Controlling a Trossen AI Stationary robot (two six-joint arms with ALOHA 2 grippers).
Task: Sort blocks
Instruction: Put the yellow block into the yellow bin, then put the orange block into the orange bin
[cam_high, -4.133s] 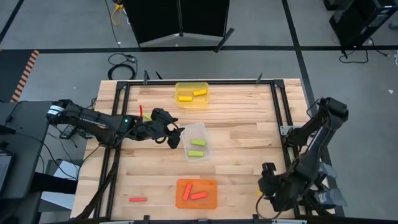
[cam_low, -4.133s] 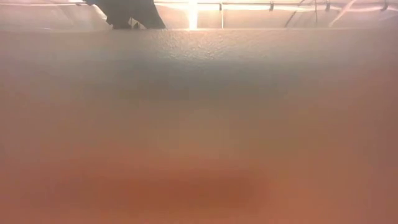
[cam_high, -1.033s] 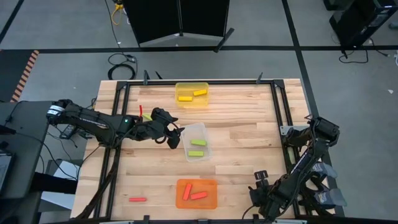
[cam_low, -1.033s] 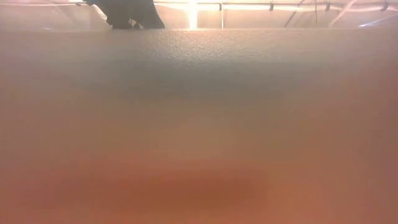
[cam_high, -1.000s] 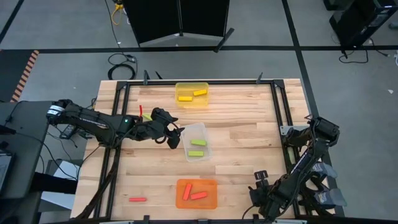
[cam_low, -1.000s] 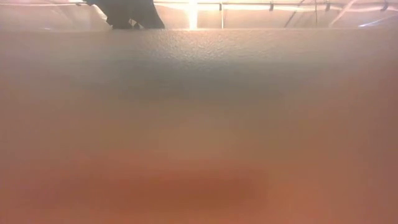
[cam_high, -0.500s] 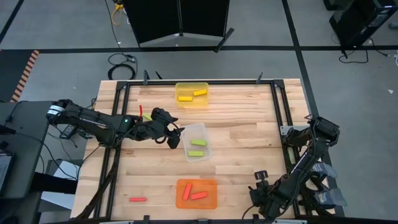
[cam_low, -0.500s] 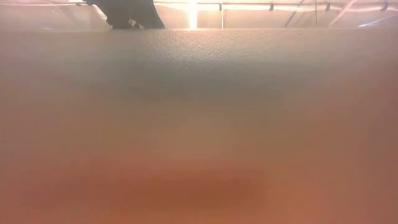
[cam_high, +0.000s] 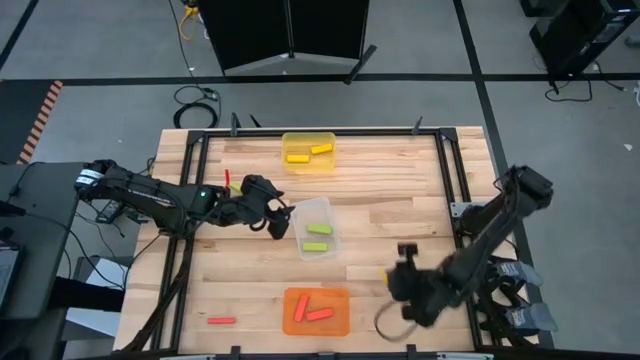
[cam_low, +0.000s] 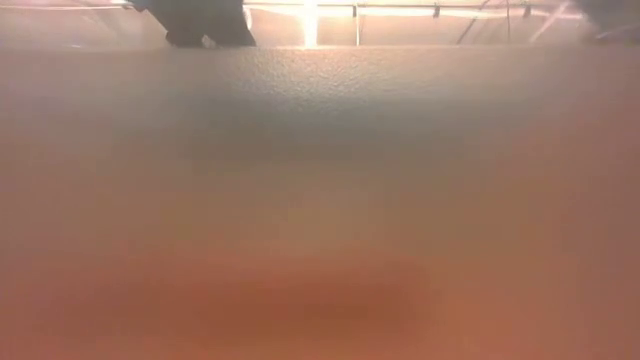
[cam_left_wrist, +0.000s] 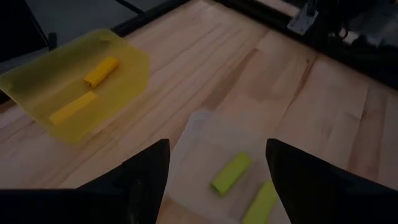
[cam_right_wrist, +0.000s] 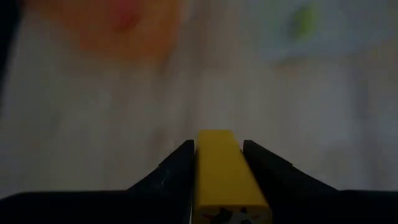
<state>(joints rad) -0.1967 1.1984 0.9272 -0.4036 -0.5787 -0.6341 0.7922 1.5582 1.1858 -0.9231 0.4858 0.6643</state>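
Right hand carries a yellow block; its tray lies far up the frame.

At lower left of the high view a red block (cam_high: 221, 321) lies loose on the worktop (cam_high: 390, 220), long axis left to right, with another red block (cam_high: 227, 178) beside the left arm. The left hand (cam_high: 281, 220), fingers apart and holding nothing, hovers at the left edge of the clear tray (cam_high: 316, 227), which holds two lime green blocks (cam_left_wrist: 231, 173). The yellow tray (cam_high: 308, 151) at upper centre holds two yellow blocks (cam_high: 297, 157); the orange tray (cam_high: 316, 311) at lower centre holds red ones. At lower right, the right hand (cam_high: 403, 285) is clamped on a yellow block (cam_right_wrist: 222, 174) whose long axis runs out along the fingers. The yellow tray lies up and left of it, beyond the clear tray, arguably nearer the left arm.
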